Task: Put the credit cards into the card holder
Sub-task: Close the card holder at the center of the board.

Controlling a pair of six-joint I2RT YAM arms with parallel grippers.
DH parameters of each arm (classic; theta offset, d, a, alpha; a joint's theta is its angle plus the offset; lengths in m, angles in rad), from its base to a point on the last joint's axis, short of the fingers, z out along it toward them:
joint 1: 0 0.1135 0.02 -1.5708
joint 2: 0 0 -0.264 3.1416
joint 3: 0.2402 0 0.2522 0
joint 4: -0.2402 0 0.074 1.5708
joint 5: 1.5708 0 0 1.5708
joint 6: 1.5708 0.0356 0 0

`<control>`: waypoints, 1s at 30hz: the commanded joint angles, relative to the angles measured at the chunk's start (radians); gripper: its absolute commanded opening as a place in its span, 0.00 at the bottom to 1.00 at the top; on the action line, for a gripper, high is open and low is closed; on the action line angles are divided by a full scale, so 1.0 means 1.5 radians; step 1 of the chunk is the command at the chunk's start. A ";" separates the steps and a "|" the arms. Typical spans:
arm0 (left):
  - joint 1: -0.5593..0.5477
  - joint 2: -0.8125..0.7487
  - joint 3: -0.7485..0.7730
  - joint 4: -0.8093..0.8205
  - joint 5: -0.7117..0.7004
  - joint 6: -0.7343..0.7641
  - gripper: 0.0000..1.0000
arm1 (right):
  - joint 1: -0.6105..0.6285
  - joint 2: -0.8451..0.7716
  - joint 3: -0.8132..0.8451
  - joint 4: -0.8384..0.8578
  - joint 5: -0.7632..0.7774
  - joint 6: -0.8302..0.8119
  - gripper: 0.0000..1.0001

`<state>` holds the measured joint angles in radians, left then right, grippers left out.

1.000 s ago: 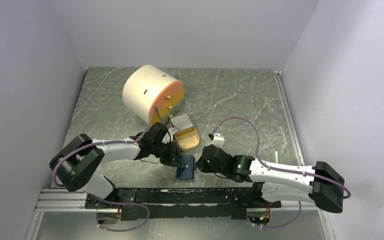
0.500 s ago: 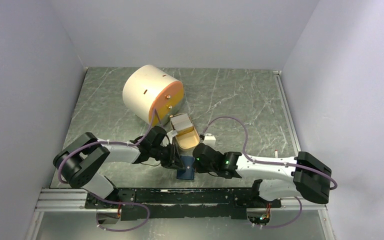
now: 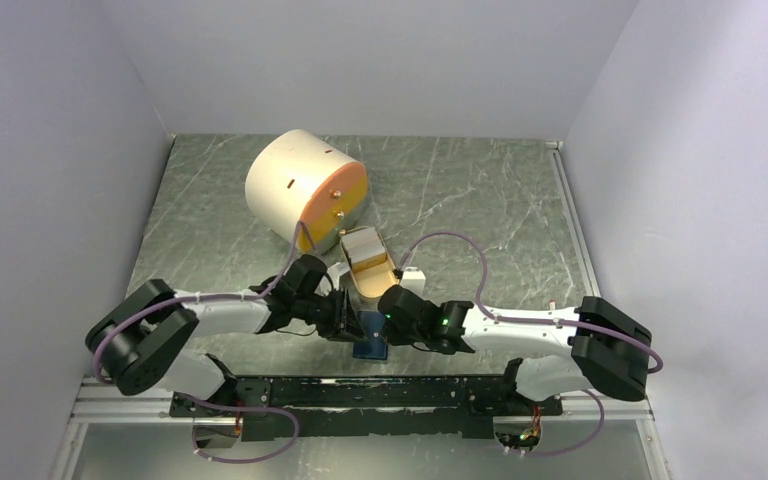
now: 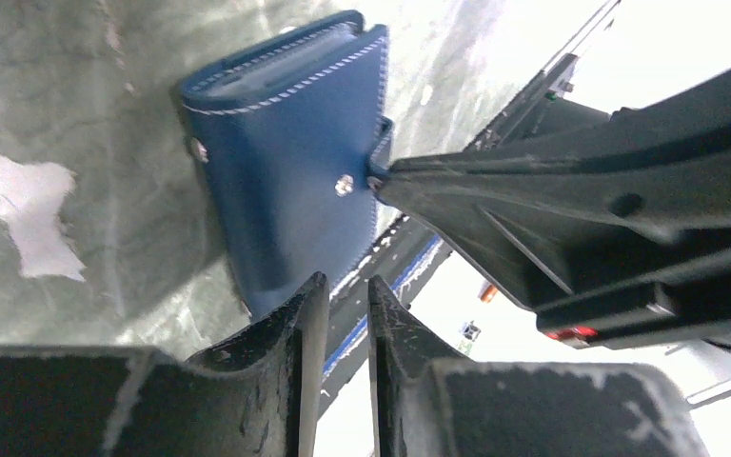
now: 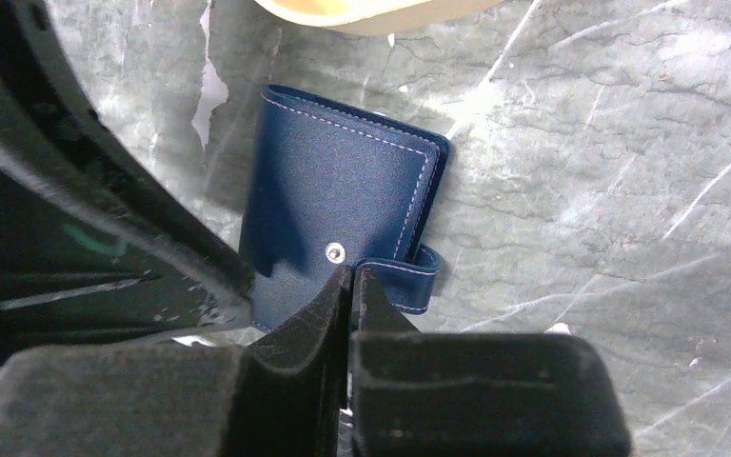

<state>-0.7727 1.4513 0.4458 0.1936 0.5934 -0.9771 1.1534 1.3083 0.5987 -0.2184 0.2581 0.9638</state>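
Observation:
The card holder [image 3: 370, 345] [image 4: 286, 162] [image 5: 343, 205] lies folded shut on the table near the front edge, dark blue with white stitching and a metal snap. Its closing tab [image 5: 409, 276] sticks out at one side. My right gripper [image 3: 381, 322] [image 5: 352, 273] is shut, and its tips pinch the holder's closing tab beside the snap. My left gripper [image 3: 348, 322] [image 4: 347, 286] hovers just left of the holder with a narrow empty gap between its fingers. The credit cards [image 3: 360, 243] sit as a whitish stack at the far end of the tan dish.
The tan oval dish [image 3: 375, 275] [image 5: 343, 8] stands just behind the card holder. A big cream cylinder [image 3: 295, 185] with an orange face lies farther back on the left. Pale worn patches [image 4: 29, 209] mark the stone tabletop. The black base rail [image 3: 360, 390] runs along the front edge.
My right arm has lowered and shifted slightly left, keeping its shut tips on the card holder's tab. My left gripper has shifted slightly and its jaws have parted a little.

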 commanded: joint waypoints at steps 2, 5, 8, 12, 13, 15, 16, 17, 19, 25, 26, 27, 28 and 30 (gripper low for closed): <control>-0.004 -0.068 -0.007 -0.050 -0.030 0.000 0.30 | 0.001 0.002 0.005 -0.019 0.008 -0.001 0.03; -0.004 -0.079 -0.004 -0.091 -0.068 0.017 0.31 | 0.001 0.003 0.009 -0.024 0.012 -0.004 0.03; -0.003 -0.087 -0.002 -0.111 -0.098 0.035 0.32 | 0.001 0.011 0.011 -0.026 0.008 -0.007 0.07; -0.004 -0.075 0.002 -0.113 -0.106 0.049 0.30 | 0.001 0.016 0.020 -0.037 0.011 -0.001 0.17; -0.004 -0.072 0.004 -0.116 -0.107 0.051 0.30 | 0.002 0.013 0.019 -0.035 0.009 0.000 0.18; -0.004 -0.064 0.000 -0.110 -0.104 0.054 0.29 | 0.002 0.007 0.017 -0.032 0.005 0.003 0.19; -0.004 -0.063 -0.005 -0.100 -0.101 0.053 0.29 | 0.002 0.002 0.017 -0.031 0.004 0.004 0.19; -0.004 -0.062 -0.009 -0.090 -0.095 0.050 0.29 | 0.002 -0.002 0.016 -0.030 0.003 0.005 0.19; -0.003 -0.056 -0.011 -0.074 -0.088 0.048 0.29 | 0.002 -0.010 0.016 -0.032 0.004 0.008 0.21; -0.004 -0.050 -0.010 -0.069 -0.077 0.047 0.29 | 0.003 -0.030 0.025 -0.053 0.014 0.008 0.24; -0.003 -0.053 -0.013 -0.066 -0.076 0.045 0.28 | 0.003 -0.031 0.027 -0.058 0.016 0.008 0.22; -0.004 -0.055 -0.013 -0.066 -0.076 0.043 0.29 | 0.003 -0.033 0.027 -0.060 0.016 0.009 0.21; -0.004 -0.056 -0.012 -0.067 -0.075 0.044 0.28 | 0.002 -0.035 0.026 -0.058 0.015 0.007 0.20; -0.004 -0.055 -0.011 -0.065 -0.073 0.045 0.28 | 0.002 -0.040 0.025 -0.056 0.013 0.006 0.18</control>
<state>-0.7742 1.3743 0.4343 0.0620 0.4652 -0.9150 1.1538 1.2724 0.6140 -0.2798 0.2604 0.9676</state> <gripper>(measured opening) 0.284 0.196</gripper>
